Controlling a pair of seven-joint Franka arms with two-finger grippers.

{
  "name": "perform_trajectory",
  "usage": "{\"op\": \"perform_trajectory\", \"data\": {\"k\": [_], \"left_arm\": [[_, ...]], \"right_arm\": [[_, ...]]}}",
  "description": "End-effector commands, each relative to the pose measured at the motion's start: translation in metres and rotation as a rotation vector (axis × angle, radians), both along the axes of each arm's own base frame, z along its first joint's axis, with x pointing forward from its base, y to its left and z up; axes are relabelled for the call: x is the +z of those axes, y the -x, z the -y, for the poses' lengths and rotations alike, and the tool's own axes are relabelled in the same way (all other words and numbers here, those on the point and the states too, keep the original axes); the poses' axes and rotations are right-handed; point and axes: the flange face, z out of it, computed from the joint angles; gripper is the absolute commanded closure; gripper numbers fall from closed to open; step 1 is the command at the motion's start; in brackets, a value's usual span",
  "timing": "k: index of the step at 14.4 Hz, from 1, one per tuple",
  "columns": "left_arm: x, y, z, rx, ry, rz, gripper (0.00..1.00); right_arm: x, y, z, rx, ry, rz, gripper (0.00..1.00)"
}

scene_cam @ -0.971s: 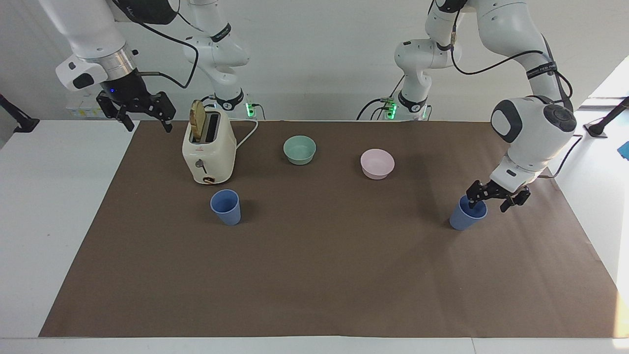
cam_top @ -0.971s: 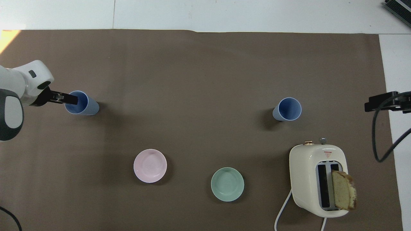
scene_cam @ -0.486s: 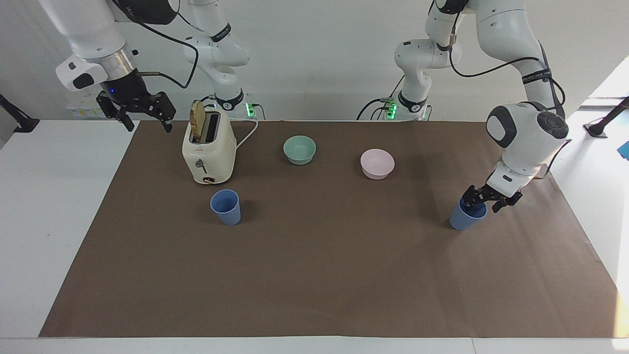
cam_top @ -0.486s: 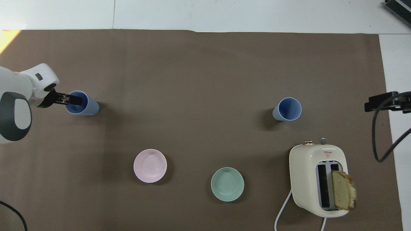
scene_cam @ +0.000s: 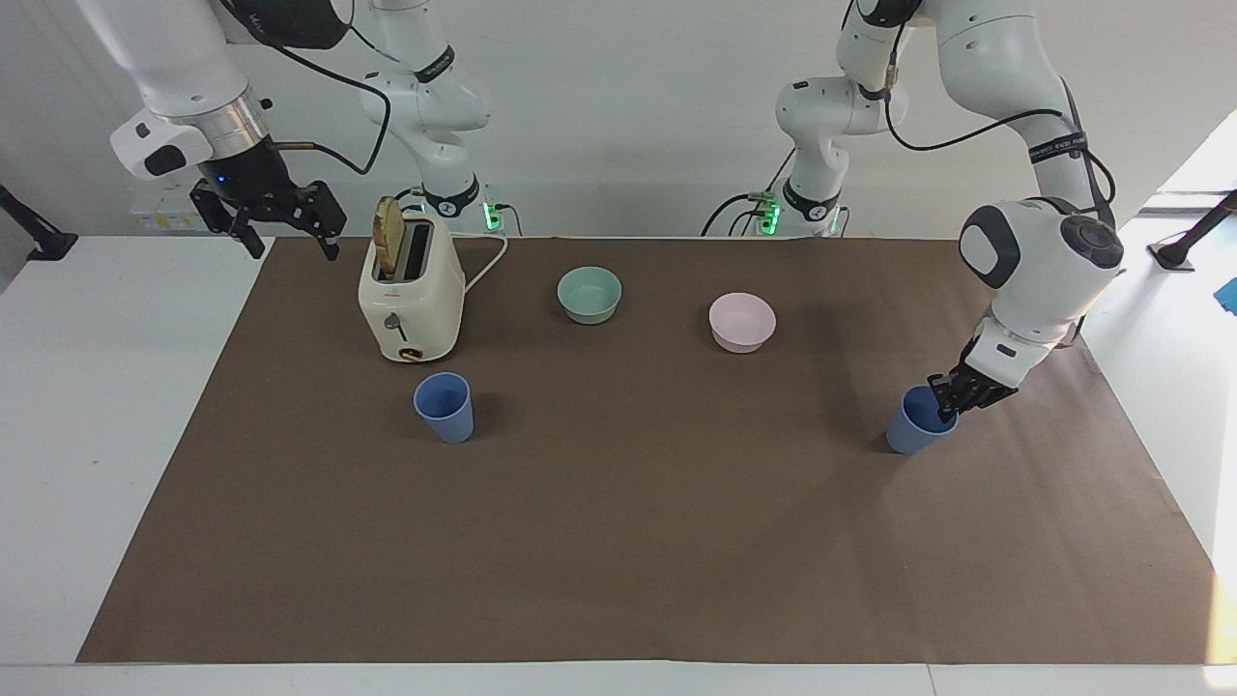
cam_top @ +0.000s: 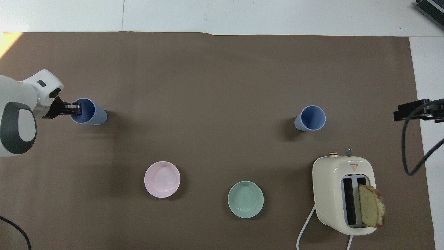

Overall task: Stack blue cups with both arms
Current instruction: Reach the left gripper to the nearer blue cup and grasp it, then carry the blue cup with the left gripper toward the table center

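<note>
One blue cup (scene_cam: 911,428) stands upright toward the left arm's end of the mat; it also shows in the overhead view (cam_top: 93,114). My left gripper (scene_cam: 946,400) is shut on its rim, one finger inside the cup and one outside, seen from above (cam_top: 74,108). The second blue cup (scene_cam: 445,408) stands upright just farther from the robots than the toaster, free, and shows from above too (cam_top: 311,118). My right gripper (scene_cam: 289,242) hangs open and empty, raised over the mat's edge at the right arm's end, beside the toaster; it waits there.
A cream toaster (scene_cam: 410,302) with a slice of bread (scene_cam: 388,238) stands near the right arm. A teal-green bowl (scene_cam: 589,294) and a pink bowl (scene_cam: 741,321) sit nearer to the robots than the cups. A brown mat (scene_cam: 638,541) covers the table.
My left gripper's fingers have come together on the cup's rim, and the wrist has shifted a little over the cup. The right arm and the other things have not moved.
</note>
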Motion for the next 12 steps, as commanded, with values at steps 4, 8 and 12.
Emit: {"op": "perform_trajectory", "data": {"k": [4, 8, 12], "left_arm": [[0.039, -0.004, 0.073, 0.003, 0.019, 0.007, 1.0], [0.041, 0.006, 0.156, 0.056, 0.044, 0.014, 1.0], [0.041, 0.022, 0.231, 0.124, 0.082, 0.036, 1.0]], "right_arm": [[0.001, 0.011, 0.0, -0.01, -0.016, -0.005, 0.0], [0.0, 0.011, 0.0, -0.01, -0.016, -0.007, 0.0], [0.0, 0.011, 0.0, -0.01, -0.016, -0.005, 0.0]]}}
